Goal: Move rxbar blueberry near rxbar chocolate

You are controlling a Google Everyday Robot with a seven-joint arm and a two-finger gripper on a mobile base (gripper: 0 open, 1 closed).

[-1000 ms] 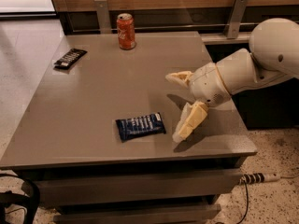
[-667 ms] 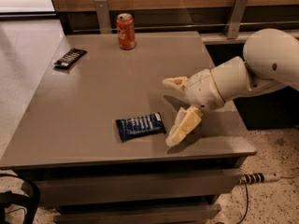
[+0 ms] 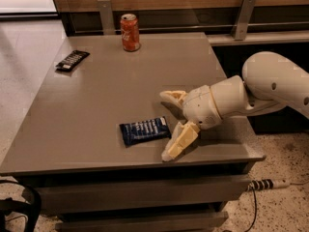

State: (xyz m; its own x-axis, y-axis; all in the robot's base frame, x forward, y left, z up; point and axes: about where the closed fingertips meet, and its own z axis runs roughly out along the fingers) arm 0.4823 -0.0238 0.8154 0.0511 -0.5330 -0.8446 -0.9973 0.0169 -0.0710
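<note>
The rxbar blueberry [image 3: 144, 130], a dark blue wrapper with white lettering, lies flat near the table's front edge. The rxbar chocolate [image 3: 72, 60], in a black wrapper, lies at the far left of the table. My gripper [image 3: 170, 125] comes in from the right on a white arm. It is open, just to the right of the blue bar. One finger [image 3: 172, 96] is behind the bar's right end and the other finger [image 3: 177, 143] is in front of it. It holds nothing.
A red soda can [image 3: 130, 32] stands upright at the back of the grey table [image 3: 111, 86]. A wooden wall with metal brackets runs behind the table. A power strip [image 3: 268, 183] lies on the floor at the right.
The gripper has moved left, closer to the blue bar's right end, staying open. The bars and the can have not moved.
</note>
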